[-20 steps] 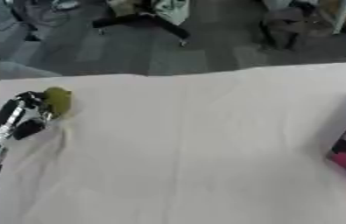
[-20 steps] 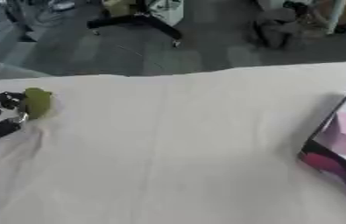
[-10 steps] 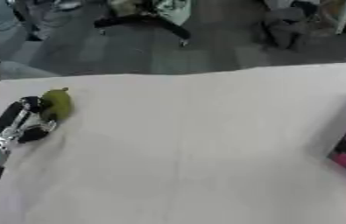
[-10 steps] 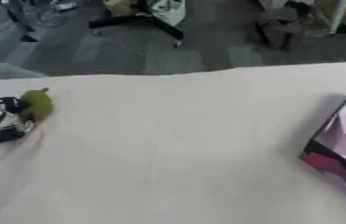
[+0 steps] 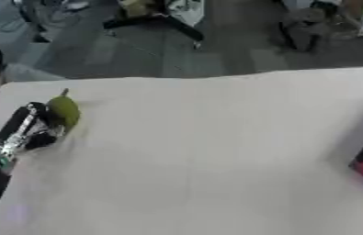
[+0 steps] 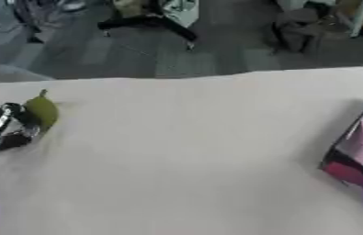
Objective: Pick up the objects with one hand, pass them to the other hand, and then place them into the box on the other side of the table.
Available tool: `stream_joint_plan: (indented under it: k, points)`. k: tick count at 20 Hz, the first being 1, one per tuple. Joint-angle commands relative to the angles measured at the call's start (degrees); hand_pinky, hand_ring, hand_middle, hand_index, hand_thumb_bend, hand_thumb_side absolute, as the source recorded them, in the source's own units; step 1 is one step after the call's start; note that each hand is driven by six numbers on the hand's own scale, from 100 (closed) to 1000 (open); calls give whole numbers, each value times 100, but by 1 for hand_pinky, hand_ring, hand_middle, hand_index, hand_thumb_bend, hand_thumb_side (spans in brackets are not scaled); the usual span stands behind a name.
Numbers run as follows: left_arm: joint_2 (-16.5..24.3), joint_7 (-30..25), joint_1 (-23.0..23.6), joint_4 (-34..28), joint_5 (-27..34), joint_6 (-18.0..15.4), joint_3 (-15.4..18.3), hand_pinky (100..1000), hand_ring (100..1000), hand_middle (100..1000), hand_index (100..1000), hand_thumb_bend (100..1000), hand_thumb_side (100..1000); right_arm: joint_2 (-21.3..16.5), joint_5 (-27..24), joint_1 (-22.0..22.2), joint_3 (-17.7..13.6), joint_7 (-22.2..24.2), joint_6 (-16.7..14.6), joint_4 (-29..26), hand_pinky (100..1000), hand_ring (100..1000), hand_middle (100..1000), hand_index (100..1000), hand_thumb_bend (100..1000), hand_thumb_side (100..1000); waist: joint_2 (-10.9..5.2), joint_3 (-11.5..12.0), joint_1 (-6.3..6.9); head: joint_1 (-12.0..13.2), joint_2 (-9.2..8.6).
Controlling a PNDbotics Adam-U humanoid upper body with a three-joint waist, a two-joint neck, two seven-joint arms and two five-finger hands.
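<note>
At the table's far left, the left hand curls around a green pear, well apart from the box at right.

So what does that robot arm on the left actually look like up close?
Only the left hand shows, at the left edge of the table. It is black with shiny silver metal parts along the back and fingers, and a small greenish mark near the wrist. Below it the forearm is a plain black, sleeve-like shape running off the lower corner. No cables are visible, and the right hand is out of view.
</note>
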Motion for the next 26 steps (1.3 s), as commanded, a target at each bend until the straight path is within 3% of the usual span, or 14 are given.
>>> stream_joint_plan:
  k: [1,5,9,11,12,13,14,15,16,17,18,22,24,26]
  points:
    - [134,-171,-47,-490,368,-321,136,546,362,326,416,100,428,-66,59,-11,-72,21,36,-103,860,880,833,1000,533,415,-215,126,-31,-116,156]
    - [69,-880,22,-1279,971,-459,272,542,356,317,408,100,471,-91,165,93,-88,43,-34,-103,861,880,834,1000,530,416,-394,506,-81,-435,505]
    - [92,-1720,192,-1861,1601,-436,322,563,380,344,436,100,430,-115,260,149,-67,153,-140,-103,862,881,835,1000,531,416,-562,718,-96,-682,753]
    - [156,-2008,227,-1912,1631,-378,346,639,514,503,600,100,346,-107,292,143,-43,203,-197,-103,862,881,835,1000,532,416,-610,746,-96,-696,771]
    - [194,-2082,217,-1881,1497,-343,363,713,624,628,744,100,273,-103,297,138,-31,225,-215,-103,862,881,834,1000,532,415,-617,728,-92,-682,751]
    - [227,-2078,186,-1825,1260,-288,387,766,705,719,821,100,145,-99,294,128,-20,244,-221,-103,862,880,834,1000,533,415,-610,687,-86,-657,716]
    - [255,-1990,142,-1751,934,-204,416,799,748,764,863,100,100,-91,285,114,-9,255,-216,-103,861,880,833,1000,532,416,-587,621,-76,-621,670]
    - [282,-1830,95,-1665,535,-90,436,836,796,812,907,231,100,-78,268,94,1,254,-199,-103,860,879,832,1000,533,415,-547,525,-60,-578,614]
    - [301,-1605,50,-1565,95,48,449,846,810,827,920,276,100,-62,245,72,13,239,-172,-103,860,879,832,1000,534,415,-498,431,-43,-529,558]
    - [318,-1344,14,-1478,-313,178,454,865,840,856,944,386,100,-47,219,56,20,214,-138,-103,859,878,830,1000,534,415,-444,350,-26,-485,508]
    - [327,-1048,-11,-1392,-700,303,452,868,855,869,955,406,100,-34,190,45,26,181,-100,-103,859,878,830,1000,535,415,-396,284,-12,-446,466]
    - [354,115,-32,-895,-1802,682,355,872,872,885,969,327,123,11,23,49,27,-32,120,-103,857,878,826,999,534,416,-168,83,42,-338,318]
    - [381,528,-19,-658,-2117,777,266,868,867,882,971,324,100,13,-74,67,28,-140,220,-103,857,877,825,999,558,400,-86,57,53,-320,327]
    - [423,854,1,-468,-2305,875,204,861,860,875,970,326,144,11,-159,86,27,-237,292,-103,857,877,824,999,533,417,-36,60,63,-301,362]
